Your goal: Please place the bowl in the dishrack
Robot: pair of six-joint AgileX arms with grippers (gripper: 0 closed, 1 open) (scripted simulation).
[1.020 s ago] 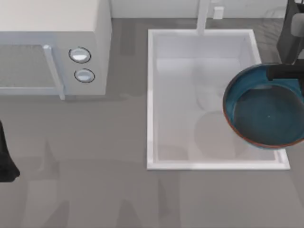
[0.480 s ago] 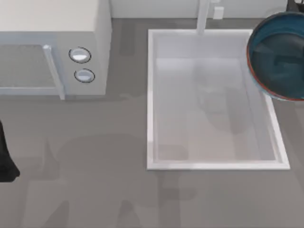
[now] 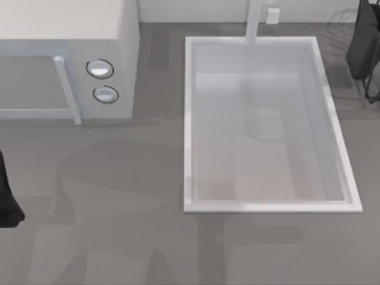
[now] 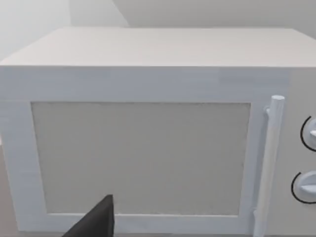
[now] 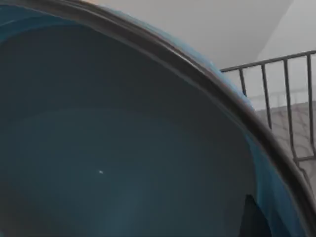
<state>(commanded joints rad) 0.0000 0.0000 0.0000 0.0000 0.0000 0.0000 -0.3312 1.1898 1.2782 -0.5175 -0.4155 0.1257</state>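
Right gripper (image 3: 363,44) beside dishrack (image 5: 284,106), past sink (image 3: 189,130)

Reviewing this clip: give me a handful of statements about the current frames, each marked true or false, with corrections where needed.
1. The bowl lies inside the white sink basin. False: the basin holds no bowl; the bowl sits close before the right wrist camera.
2. Dishrack wires stand behind the bowl's rim in the right wrist view. True.
3. The microwave door hangs open. False: it is closed.
4. The left arm is at the top view's left edge. True.
5. The microwave has two round knobs. True.
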